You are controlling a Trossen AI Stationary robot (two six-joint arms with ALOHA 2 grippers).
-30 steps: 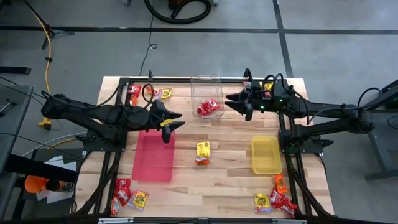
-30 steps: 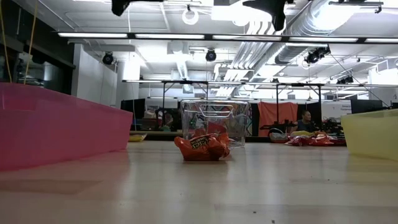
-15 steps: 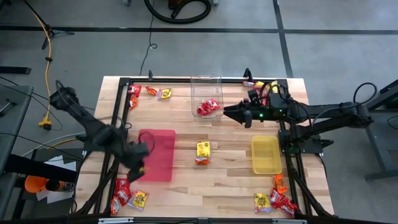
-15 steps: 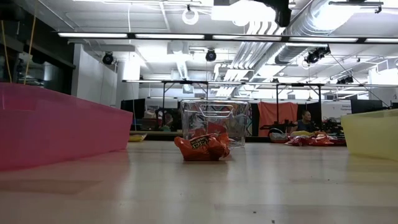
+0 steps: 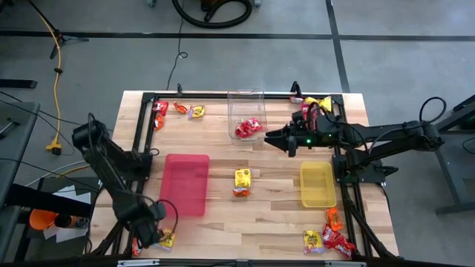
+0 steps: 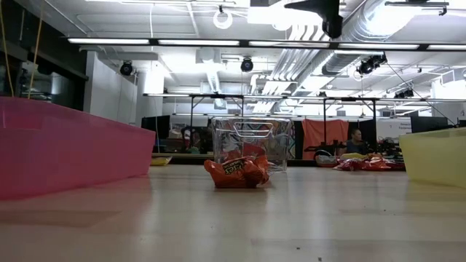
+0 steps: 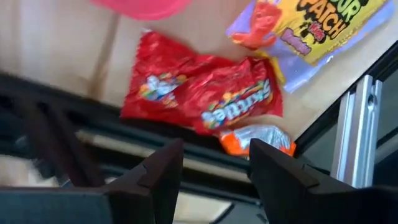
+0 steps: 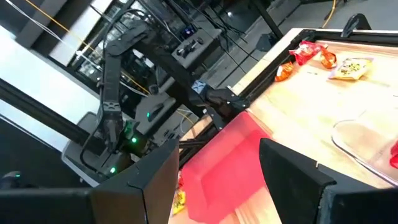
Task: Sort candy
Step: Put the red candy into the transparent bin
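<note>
Now left gripper (image 7: 208, 165) fingers apart, empty, hovering just above red candy packet (image 7: 202, 93) at bench corner. Right gripper (image 5: 286, 139) fingers apart, empty, beside clear tub (image 5: 246, 111).

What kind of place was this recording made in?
Probably a robotics lab or workshop in an industrial hall: exposed ceiling ducts and strip lights, more work tables in the background, a bare concrete floor with trailing cables around the wooden table.
</note>
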